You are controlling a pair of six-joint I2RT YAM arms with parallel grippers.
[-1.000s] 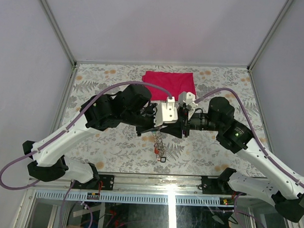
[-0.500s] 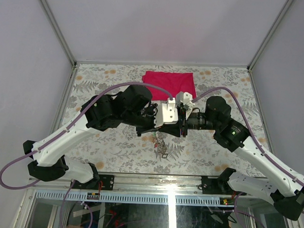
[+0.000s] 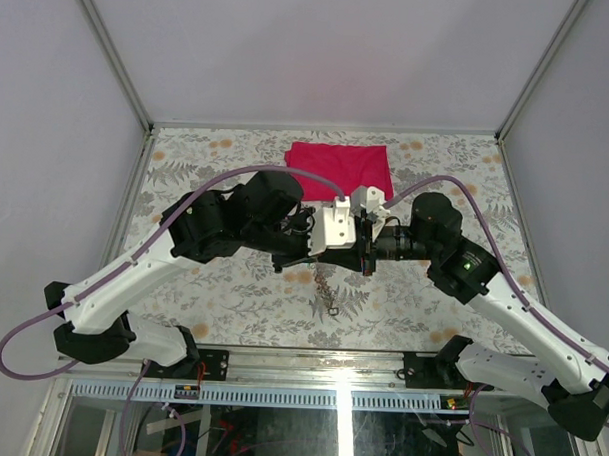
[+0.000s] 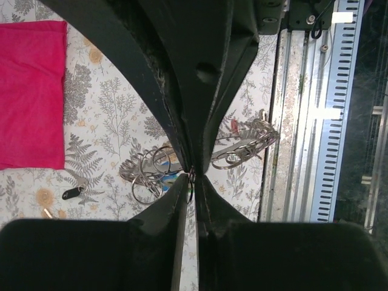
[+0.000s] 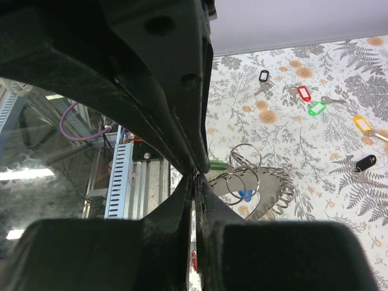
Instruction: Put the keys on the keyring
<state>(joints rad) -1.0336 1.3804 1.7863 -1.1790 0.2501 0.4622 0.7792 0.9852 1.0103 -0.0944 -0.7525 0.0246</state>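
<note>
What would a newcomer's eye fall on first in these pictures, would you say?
The left arm and right arm meet mid-table, jaws shut tip to tip at the keyring tangle. Behind them lies a bright red cloth at the far edge, and coloured keys dot the floral table.

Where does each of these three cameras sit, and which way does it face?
Top external: above and behind the arms, looking down on the table; left arm and right arm meet mid-table.
Left wrist: on the left arm, looking past its closed left gripper at red cloth and bunch of metal rings.
Right wrist: on the right arm, looking past its closed right gripper at those rings and coloured key tags.
Shared: top and left wrist both show the cloth.
</note>
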